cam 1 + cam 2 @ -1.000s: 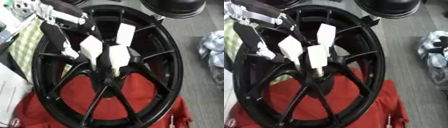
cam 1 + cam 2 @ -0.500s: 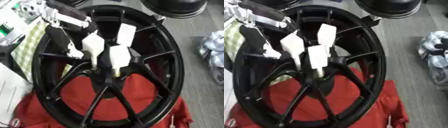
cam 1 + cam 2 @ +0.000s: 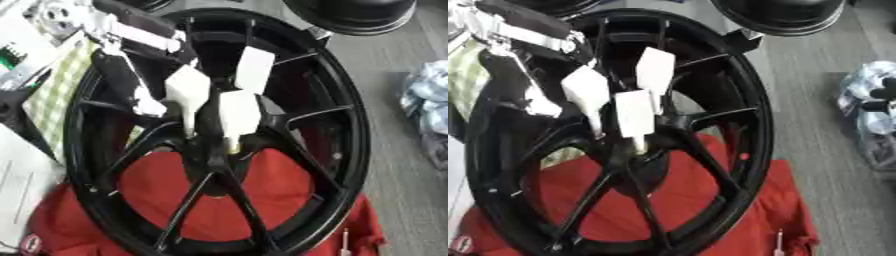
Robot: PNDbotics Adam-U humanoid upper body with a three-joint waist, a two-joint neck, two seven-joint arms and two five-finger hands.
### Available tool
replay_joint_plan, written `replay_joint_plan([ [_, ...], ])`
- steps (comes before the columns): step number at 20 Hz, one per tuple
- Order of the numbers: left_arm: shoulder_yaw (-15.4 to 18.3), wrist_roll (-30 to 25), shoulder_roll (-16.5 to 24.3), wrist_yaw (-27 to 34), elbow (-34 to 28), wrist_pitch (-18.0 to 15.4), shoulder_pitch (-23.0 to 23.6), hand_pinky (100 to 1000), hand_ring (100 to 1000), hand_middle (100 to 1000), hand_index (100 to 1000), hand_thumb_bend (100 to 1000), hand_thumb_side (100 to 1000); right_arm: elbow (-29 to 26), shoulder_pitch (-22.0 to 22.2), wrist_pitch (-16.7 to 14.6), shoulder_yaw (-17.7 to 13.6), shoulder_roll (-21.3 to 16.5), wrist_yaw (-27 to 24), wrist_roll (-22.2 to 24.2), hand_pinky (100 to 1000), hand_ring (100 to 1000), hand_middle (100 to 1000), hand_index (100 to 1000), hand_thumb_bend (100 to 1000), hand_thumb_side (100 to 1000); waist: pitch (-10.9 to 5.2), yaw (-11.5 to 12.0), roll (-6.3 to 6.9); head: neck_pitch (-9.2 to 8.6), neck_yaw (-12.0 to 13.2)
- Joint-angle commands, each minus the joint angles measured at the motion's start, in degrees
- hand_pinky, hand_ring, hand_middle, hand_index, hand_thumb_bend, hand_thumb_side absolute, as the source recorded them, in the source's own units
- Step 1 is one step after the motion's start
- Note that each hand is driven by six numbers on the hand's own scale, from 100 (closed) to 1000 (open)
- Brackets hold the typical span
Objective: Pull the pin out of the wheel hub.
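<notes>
Left hand (image 3: 219, 107) fingertips pinching pin (image 3: 232, 146), at wheel hub (image 3: 214, 155) centre

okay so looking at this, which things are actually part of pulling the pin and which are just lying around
Part of the job:
- black wheel, lying on the red cloth
- its hub
- pale pin-like piece at the hub
- left hand, white-tipped fingers reaching down to the hub

Just lying about:
- black round object, far edge
- checked cloth, left
- white paper, lower left
- bundle of pale cloth, right
</notes>
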Motion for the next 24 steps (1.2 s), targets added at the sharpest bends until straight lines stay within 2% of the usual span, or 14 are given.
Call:
replay_joint_plan([
  [1,2.6,0.2,0.6,1.6,-0.8,1.3,-1.8,586,512,360,500,100,195,-1.1,0.0,0.1,-0.7,-0.6,0.4,-0.1,940,656,646,757,100,533,-0.86,0.0,-0.01,0.02,0.2],
  [4,3.6,0.2,0.7,2.3,-0.8,2.8,-2.0,556,483,311,427,100,208,-1.1,-0.1,0.0,-0.7,-0.7,0.4,-0.2,940,657,646,757,100,533,-0.92,0.1,0.01,0.08,0.1],
  [9,5.1,0.2,1.4,3.1,-1.4,4.3,-1.9,541,471,299,414,100,208,-1.1,-0.1,-0.1,-0.9,-0.8,0.3,-0.4,940,657,647,757,100,532,-1.03,0.1,0.01,0.23,0.0],
  [11,6.9,0.2,2.1,4.0,-2.1,4.7,-1.9,535,466,287,405,100,209,-1.1,0.1,-0.1,-1.0,-0.8,0.3,-0.4,940,657,647,757,100,532,-1.10,0.2,0.00,0.36,-0.2],
  [16,14.1,1.2,4.5,6.8,-1.8,5.9,-2.2,531,464,282,406,100,212,-1.1,0.3,-0.1,-1.1,-0.9,0.4,-0.5,939,657,647,757,100,531,-1.36,0.8,-0.03,0.48,-0.7],
  [18,17.3,2.8,7.0,7.2,-1.0,6.1,-0.9,534,467,285,411,100,213,-1.1,0.6,-0.3,-1.4,-1.1,0.5,-0.6,939,657,647,757,100,529,-1.54,1.2,-0.04,0.62,-1.0],
  [21,22.9,6.4,12.3,7.5,0.6,6.1,3.6,535,468,287,417,100,218,-1.1,1.0,-1.0,-1.9,-1.6,0.6,-1.0,938,658,647,757,100,526,-1.70,1.8,-0.09,1.00,-1.9],
  [24,29.0,11.4,17.9,8.0,2.7,6.0,10.4,539,470,289,424,100,227,-1.1,1.5,-1.8,-2.5,-1.9,0.7,-1.7,938,658,647,757,100,524,-1.82,2.5,-0.29,1.42,-2.8],
])
